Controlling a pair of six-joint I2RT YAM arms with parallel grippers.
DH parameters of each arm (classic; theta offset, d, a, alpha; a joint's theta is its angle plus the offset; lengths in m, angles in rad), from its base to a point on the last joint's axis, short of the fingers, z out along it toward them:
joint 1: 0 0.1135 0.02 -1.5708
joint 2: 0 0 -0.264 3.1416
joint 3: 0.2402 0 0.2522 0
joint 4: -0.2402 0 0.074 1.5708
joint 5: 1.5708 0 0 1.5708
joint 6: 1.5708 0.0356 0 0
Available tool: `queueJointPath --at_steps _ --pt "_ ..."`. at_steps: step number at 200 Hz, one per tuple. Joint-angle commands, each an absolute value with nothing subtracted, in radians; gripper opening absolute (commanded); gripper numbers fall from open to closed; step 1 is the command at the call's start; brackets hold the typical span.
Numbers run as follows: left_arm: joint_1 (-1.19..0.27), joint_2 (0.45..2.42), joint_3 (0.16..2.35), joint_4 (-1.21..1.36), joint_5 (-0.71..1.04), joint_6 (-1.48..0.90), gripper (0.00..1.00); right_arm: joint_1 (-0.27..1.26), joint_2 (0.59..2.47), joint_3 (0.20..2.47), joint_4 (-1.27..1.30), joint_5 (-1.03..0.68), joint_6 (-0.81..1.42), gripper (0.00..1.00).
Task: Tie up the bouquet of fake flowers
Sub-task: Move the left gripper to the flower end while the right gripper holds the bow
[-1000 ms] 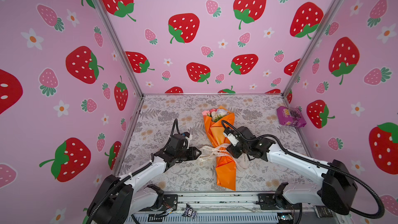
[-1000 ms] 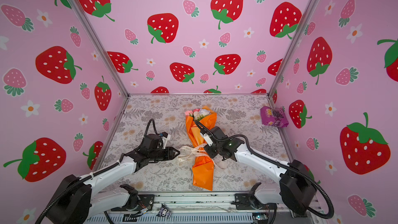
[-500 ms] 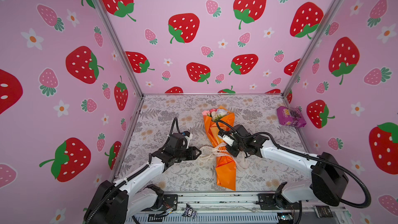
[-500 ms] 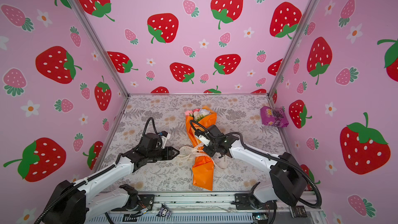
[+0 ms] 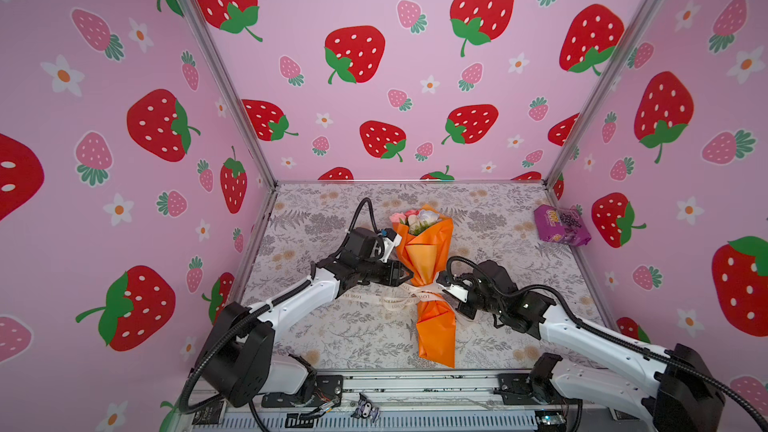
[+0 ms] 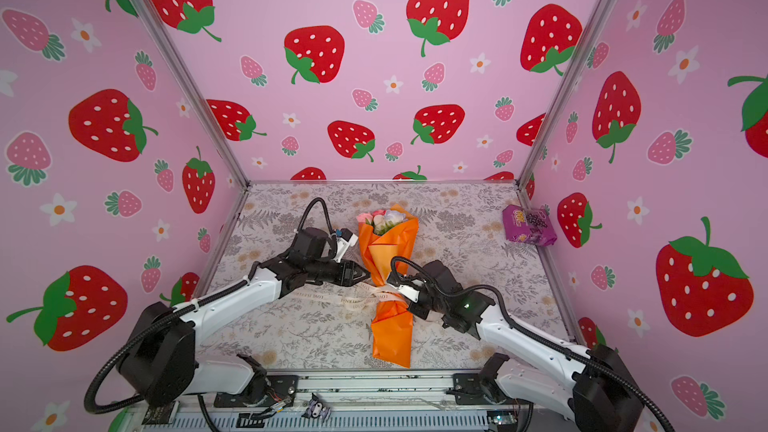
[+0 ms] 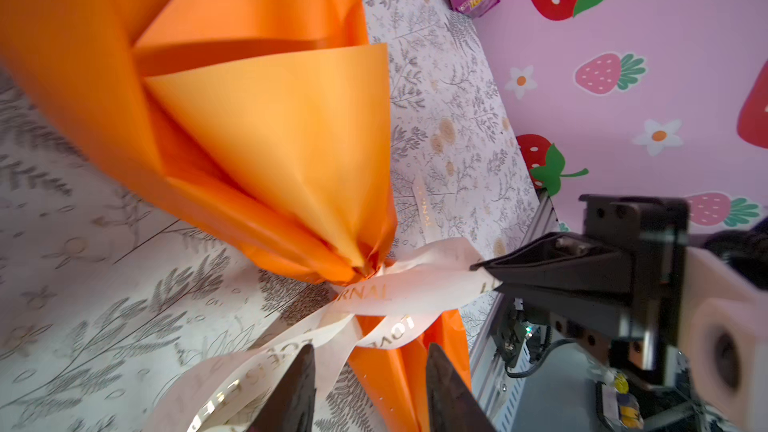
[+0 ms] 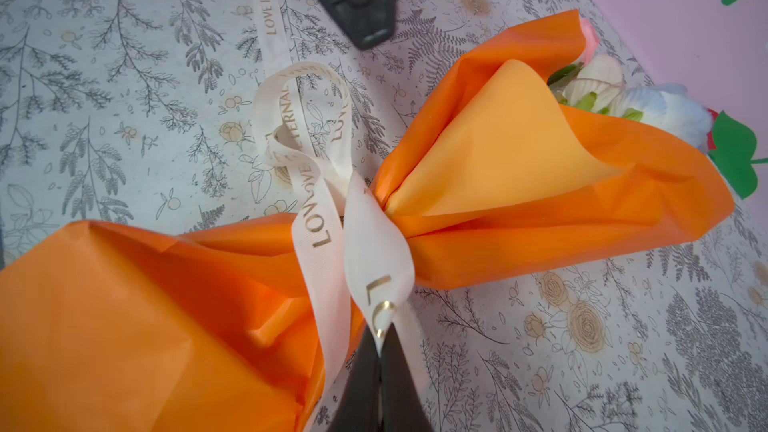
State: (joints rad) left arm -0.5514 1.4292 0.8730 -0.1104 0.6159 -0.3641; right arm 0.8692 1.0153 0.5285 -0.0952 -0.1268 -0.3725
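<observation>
Where the bouquet lies: the bouquet of fake flowers (image 5: pixel 424 259) lies flat near the middle of the table (image 5: pixel 316 218), between the two arms. Its blooms point toward the back wall and its orange paper tail toward the front rail.
Waist: the paper is pinched in about halfway down, where a cream ribbon (image 5: pixel 386 300) with gold lettering is wound round it. In the right wrist view a loose loop stands off the crossing, and nothing there looks like a knot drawn tight.
Right gripper: the right gripper (image 8: pixel 380 340) has just closed. A second ago its jaws stood apart over the wrap; now they are pressed together on the ribbon's short end, just beside the waist on the right.
Left gripper: the left gripper (image 7: pixel 370 357) has its jaws apart, tips close to the waist from the left. The long ribbon tail runs under and between them, and they grip nothing that I can see.
Meaning for the task: one end is now secured, so the tie is likely under way but not finished. The other tail probably needs catching before both can be pulled tight.
Risk: a hard pull from one side only may drag the light bouquet sideways.
Further out: a purple snack packet (image 5: pixel 561 226) sits against the right wall, well apart.
</observation>
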Motion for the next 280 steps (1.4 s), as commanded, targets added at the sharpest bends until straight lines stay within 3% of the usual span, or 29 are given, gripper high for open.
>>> queueJointPath --at_steps 1,53,110,179,280 --pt "-0.584 1.504 0.955 -0.118 0.712 -0.305 0.46 0.865 0.961 0.472 0.006 -0.179 -0.534 0.05" --pt "-0.639 1.650 1.129 -0.230 0.723 -0.190 0.45 0.865 0.929 0.416 0.012 -0.184 -0.659 0.04" --pt "-0.652 1.804 1.324 -0.442 0.811 -0.047 0.34 0.867 0.927 0.383 0.043 -0.244 -0.706 0.05" --pt "-0.694 1.886 1.423 -0.620 0.874 0.087 0.34 0.875 0.941 0.359 0.045 -0.264 -0.779 0.07" --pt "-0.764 1.958 1.512 -0.808 0.754 0.202 0.38 0.889 0.948 0.342 0.080 -0.228 -0.778 0.07"
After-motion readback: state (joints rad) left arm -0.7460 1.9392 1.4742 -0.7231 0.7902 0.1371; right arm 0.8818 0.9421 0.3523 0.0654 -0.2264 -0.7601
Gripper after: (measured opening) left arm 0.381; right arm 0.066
